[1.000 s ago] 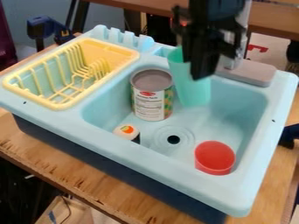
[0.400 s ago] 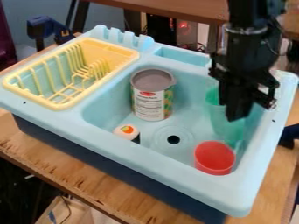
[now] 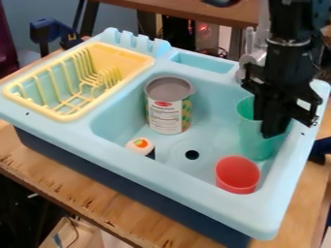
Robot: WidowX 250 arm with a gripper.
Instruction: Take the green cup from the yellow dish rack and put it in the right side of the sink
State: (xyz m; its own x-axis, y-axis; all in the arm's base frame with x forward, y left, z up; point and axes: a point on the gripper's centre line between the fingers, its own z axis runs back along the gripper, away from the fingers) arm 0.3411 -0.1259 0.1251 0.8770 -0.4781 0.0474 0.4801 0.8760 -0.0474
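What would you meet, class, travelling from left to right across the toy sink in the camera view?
Yellow dish rack → tin can → drain hole → red cup → green cup → black pincer.

The label [image 3: 166, 116] on the can [image 3: 169, 91] bears illegible print.

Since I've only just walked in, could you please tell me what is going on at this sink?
The robot arm's gripper is down at the green cup on the right side of the toy sink, covering part of it; I cannot tell whether it has hold of it. The red cup is just in front, a large can stands near the back, and a small white-topped item is by the front wall. A yellow dish rack sits to the left of the basin.
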